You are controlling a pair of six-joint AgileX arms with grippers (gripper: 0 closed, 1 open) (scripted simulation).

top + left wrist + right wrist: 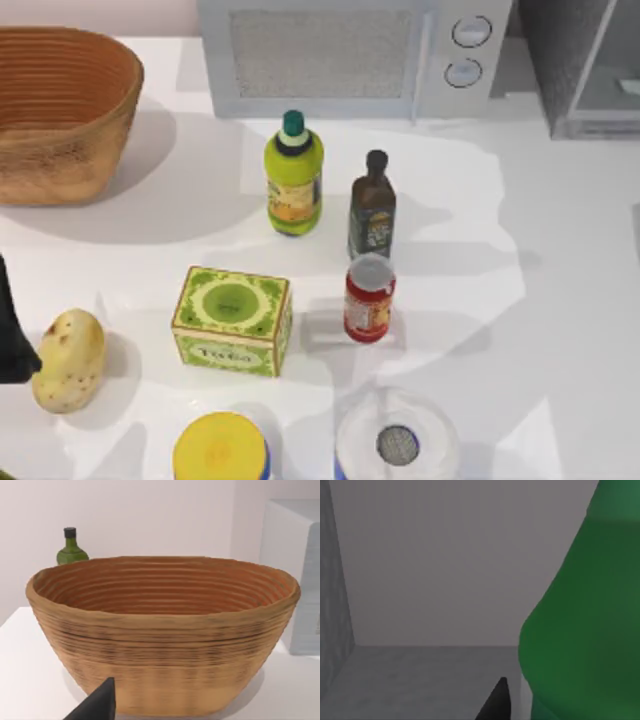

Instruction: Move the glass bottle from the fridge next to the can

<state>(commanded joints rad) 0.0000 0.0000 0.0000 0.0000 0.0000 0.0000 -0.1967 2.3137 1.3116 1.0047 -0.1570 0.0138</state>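
Note:
The glass bottle (585, 630) is a bright green translucent body standing inside the fridge (420, 580), whose grey walls and floor surround it. My right gripper (496, 704) shows as a dark wedge close beside the bottle's lower part; whether it touches the bottle I cannot tell. In the top view the fridge (575, 70) stands at the back right corner. The can (369, 298), red with a silvery top, stands upright near the table's middle. My left arm (12, 335) is parked at the left edge, and its gripper (97, 705) faces the basket.
A dark brown bottle (372, 205) stands just behind the can, with a yellow-green bottle (293, 175) to its left. A green box (232, 320), a potato (68, 360), a yellow-lidded tub (220, 448) and a round white object (397, 440) sit in front. The wicker basket (60, 110) and microwave (350, 55) line the back.

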